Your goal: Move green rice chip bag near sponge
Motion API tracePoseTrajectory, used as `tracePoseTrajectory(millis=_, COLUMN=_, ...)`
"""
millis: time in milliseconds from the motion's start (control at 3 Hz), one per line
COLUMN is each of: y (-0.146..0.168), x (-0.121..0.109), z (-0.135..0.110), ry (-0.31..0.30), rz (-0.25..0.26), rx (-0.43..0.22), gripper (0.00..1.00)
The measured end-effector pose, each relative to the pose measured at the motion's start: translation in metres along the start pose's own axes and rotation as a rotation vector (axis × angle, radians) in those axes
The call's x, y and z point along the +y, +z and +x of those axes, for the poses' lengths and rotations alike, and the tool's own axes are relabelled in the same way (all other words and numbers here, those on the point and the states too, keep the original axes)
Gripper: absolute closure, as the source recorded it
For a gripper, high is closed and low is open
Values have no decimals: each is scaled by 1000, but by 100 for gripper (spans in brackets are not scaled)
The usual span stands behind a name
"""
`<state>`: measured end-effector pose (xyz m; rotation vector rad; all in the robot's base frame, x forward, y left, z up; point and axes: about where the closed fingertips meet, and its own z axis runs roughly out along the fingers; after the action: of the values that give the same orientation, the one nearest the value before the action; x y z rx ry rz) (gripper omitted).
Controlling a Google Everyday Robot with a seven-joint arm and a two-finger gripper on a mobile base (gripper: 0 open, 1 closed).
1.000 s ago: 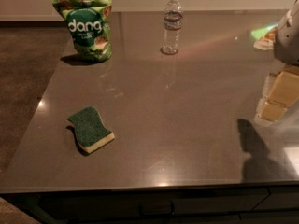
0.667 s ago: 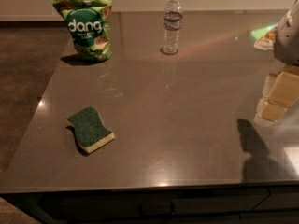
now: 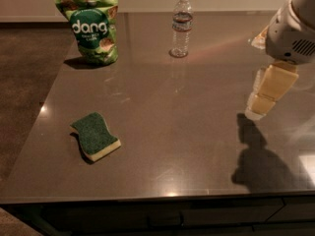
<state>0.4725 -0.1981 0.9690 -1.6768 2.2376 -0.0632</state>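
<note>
Gripper (image 3: 258, 107): at the right edge of the view, hanging from a white arm housing (image 3: 290, 31) over the right side of the table. Its pale yellow tip points down and slightly left. From this side I cannot tell whether it is apart or together. It is well apart from both the bag and the sponge.
Table (image 3: 187, 132): glossy dark grey-brown top that fills most of the view, with soft reflections and a dark front edge.
Gripper shadow (image 3: 261, 161): a dark patch on the tabletop below the gripper, towards the front right.
Green rice chip bag (image 3: 93, 28): stands upright at the far left corner of the table, with white "dang" lettering on a dark circle facing the camera. It is far from the sponge.
Water bottle (image 3: 181, 26): clear plastic with a white cap, upright at the far edge, to the right of the bag and apart from it.
Sponge (image 3: 96, 136): lies flat near the front left of the table, dark green scrub side up over pale yellow foam, wavy-edged and turned at an angle.
</note>
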Motion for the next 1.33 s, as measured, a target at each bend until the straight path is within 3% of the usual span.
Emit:
tracePoseTrajectory(millis=333, y=13, x=-13, z=-12, ry=24, rz=-3, rx=-20, gripper=0)
tracePoseTrajectory(millis=1333, y=79, x=-99, z=-119, ry=157, rz=108, rx=-236, gripper=0)
